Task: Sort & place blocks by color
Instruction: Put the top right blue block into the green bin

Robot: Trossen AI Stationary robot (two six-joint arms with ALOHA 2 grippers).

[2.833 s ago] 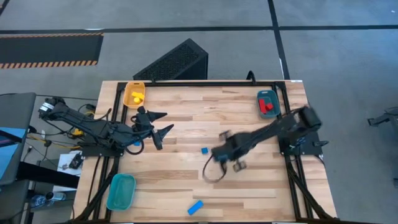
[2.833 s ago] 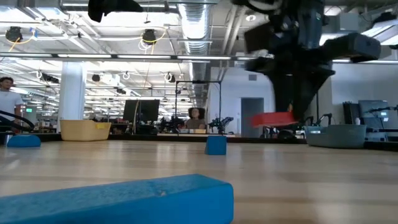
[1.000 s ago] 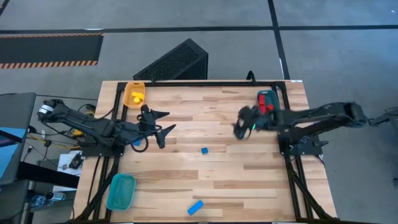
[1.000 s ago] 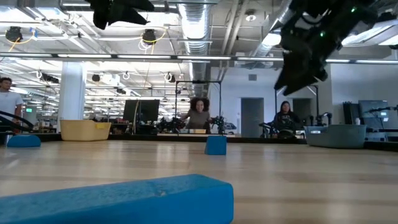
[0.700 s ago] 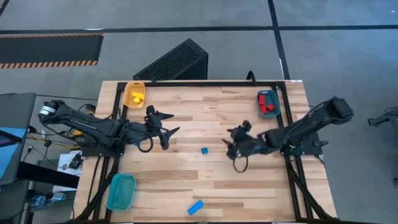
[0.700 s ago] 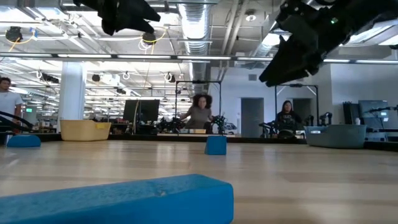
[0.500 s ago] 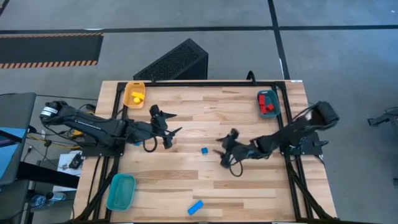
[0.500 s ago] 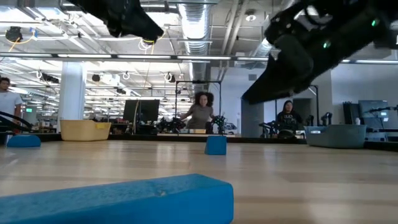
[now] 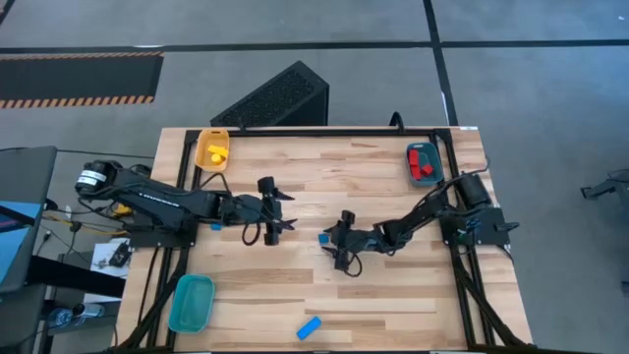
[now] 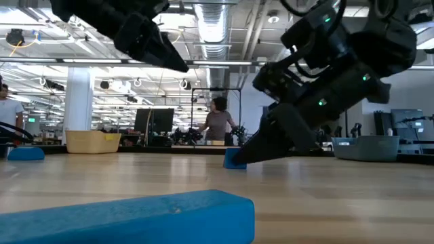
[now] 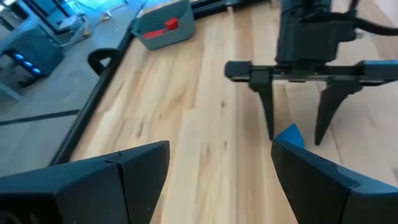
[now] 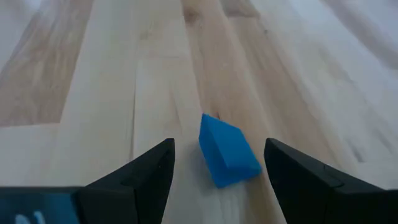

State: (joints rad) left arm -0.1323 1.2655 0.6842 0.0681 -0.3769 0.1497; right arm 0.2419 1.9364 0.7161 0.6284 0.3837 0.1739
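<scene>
A small blue cube (image 9: 322, 237) rests on the wooden table near its middle, also in the right wrist view (image 12: 227, 151) and the low view (image 10: 232, 158). My right gripper (image 9: 335, 244) is low over it, open, one finger on either side of the cube (image 11: 289, 135) without touching. My left gripper (image 9: 279, 209) hovers open, left of the cube and above the table (image 10: 169, 57). A blue bar (image 9: 309, 327) lies flat near the front edge. Yellow blocks (image 9: 216, 151) lie in the yellow tray (image 9: 203, 138), red blocks (image 9: 424, 167) in the far-right teal tray (image 9: 413, 150).
A teal tray (image 9: 191, 301) stands at the near left corner. A black slatted box (image 9: 273, 96) lies on the floor beyond the far edge. People show in the room behind the table (image 10: 218, 122). Bare wood stretches between the cube and the blue bar.
My right gripper has swung from beside the far-right tray toward the table's left and near side, coming down until its open fingers stand around the small blue cube. My left gripper has gone toward the table's middle, still open. A red block has moved from my right gripper into the far-right tray.
</scene>
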